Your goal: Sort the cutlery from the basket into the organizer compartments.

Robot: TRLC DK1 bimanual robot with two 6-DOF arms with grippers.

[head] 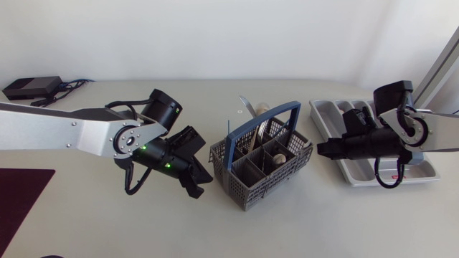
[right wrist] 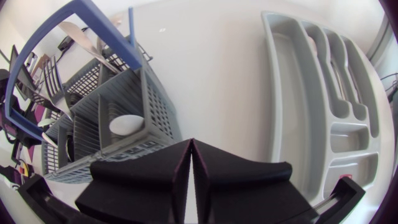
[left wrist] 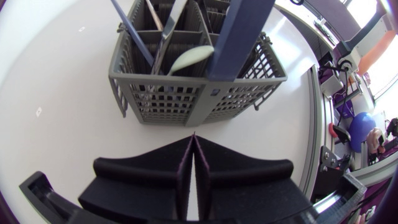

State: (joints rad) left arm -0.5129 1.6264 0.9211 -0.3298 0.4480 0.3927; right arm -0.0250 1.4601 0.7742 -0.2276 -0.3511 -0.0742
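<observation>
The cutlery [head: 252, 113] stands in the basket [head: 247, 190] at mid-bench, its long axes steep and leaning toward the far edge. Both hands flank it, fingers pressed together on nothing. The left hand [head: 203, 179] is just off its left wall, the right hand [head: 320, 149] just off its right corner (the organizer [head: 324, 118] side), so likely the better placed.

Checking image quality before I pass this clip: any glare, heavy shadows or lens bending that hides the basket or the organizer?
Head view: even light, only faint shadows beside the basket, no glare. Left wrist view: the fisheye bows the basket's walls, but nothing is hidden. Right wrist view: the organizer rim curves and the right gripper fills the foreground, yet the compartments show plainly.
</observation>
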